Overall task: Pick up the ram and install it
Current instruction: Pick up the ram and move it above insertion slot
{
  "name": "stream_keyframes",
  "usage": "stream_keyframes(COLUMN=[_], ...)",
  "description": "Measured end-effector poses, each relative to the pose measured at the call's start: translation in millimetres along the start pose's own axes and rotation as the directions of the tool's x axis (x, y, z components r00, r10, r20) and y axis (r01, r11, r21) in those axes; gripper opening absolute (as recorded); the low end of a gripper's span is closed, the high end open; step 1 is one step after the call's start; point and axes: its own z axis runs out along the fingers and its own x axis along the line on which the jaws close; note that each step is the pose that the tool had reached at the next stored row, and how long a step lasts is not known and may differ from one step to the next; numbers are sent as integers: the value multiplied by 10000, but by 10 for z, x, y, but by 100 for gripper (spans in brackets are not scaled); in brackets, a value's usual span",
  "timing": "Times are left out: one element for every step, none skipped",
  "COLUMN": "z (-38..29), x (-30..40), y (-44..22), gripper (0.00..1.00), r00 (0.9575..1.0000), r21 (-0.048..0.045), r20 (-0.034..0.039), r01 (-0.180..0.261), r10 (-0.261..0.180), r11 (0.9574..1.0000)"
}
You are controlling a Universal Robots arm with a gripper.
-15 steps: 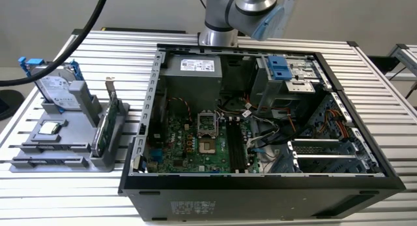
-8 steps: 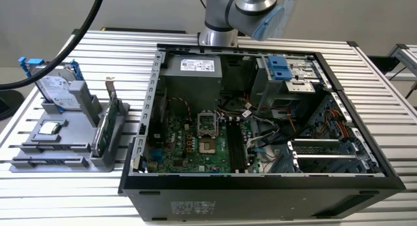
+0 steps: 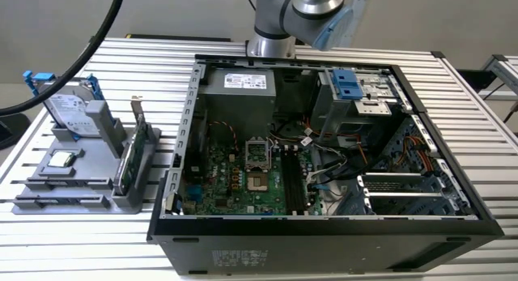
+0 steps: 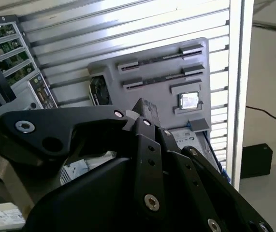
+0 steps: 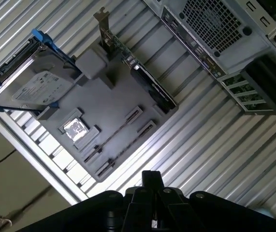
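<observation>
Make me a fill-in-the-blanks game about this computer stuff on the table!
1. The hard drive has rails coloured ____.
2. The computer case is ____, so its green motherboard shows.
3. The grey holder with the hard drive sits on the exterior view's ____ of the case.
Missing words: blue; open; left.

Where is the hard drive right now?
On the exterior view's left, the hard drive sits in the grey holder, next to the green card.
</observation>
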Motion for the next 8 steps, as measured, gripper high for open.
stream_keyframes(z=[0,0,0,0,0,0,0,0], x=[0,0,0,0,0,0,0,0], y=[0,0,0,0,0,0,0,0], gripper=[0,0,0,0,0,0,0,0], r00=[10000,9999,9998,9997,9995,9993,9991,9988], r21=[1,2,4,5,5,7,8,9], r20=[3,6,9,12,15,17,20,23], r01=[-63,-126,-186,-247,-307,-367,-425,-485], r10=[63,126,186,247,307,367,425,485], r11=[10000,9999,9998,9997,9995,9993,9991,9988])
